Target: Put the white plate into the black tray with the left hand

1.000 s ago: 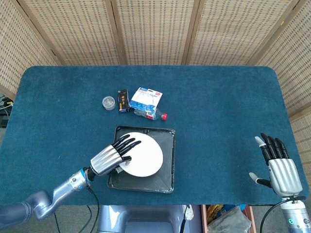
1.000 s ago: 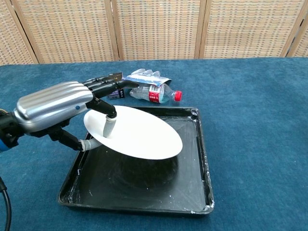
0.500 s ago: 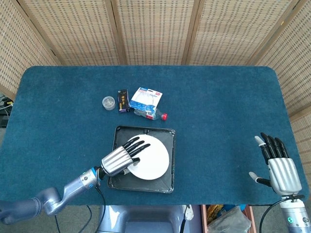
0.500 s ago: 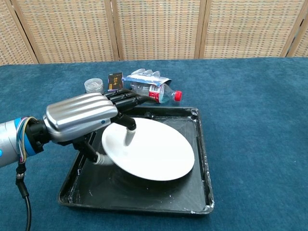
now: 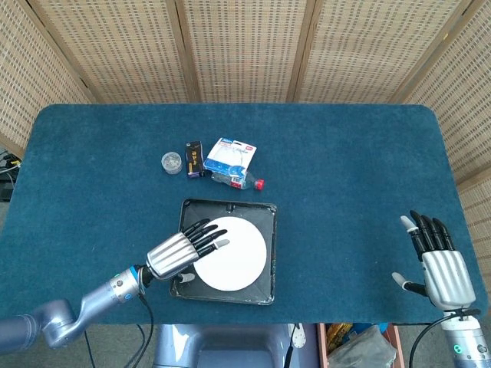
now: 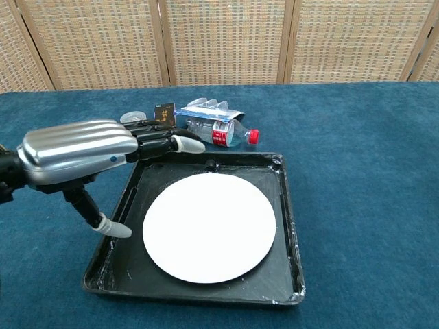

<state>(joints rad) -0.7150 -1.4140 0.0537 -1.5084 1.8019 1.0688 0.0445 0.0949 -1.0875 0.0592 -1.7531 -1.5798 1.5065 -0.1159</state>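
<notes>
The white plate [image 5: 231, 254] [image 6: 209, 227] lies flat inside the black tray [image 5: 264, 216] [image 6: 285, 205]. My left hand [image 5: 180, 249] [image 6: 82, 151] hovers over the tray's left side with its fingers spread, holding nothing and clear of the plate. My right hand [image 5: 439, 262] is open near the table's front right edge, far from the tray; the chest view does not show it.
Behind the tray lie a plastic bottle with a red cap [image 5: 239, 181] [image 6: 223, 131], a white and blue packet [image 5: 229, 156], a small black box [image 5: 194, 159] [image 6: 163, 113] and a small round jar [image 5: 172, 162]. A wicker screen stands behind the table.
The left hand has let go of the plate, which went from tilted to lying flat in the tray. The hand stayed at about the same place and height. The right hand stayed put.
</notes>
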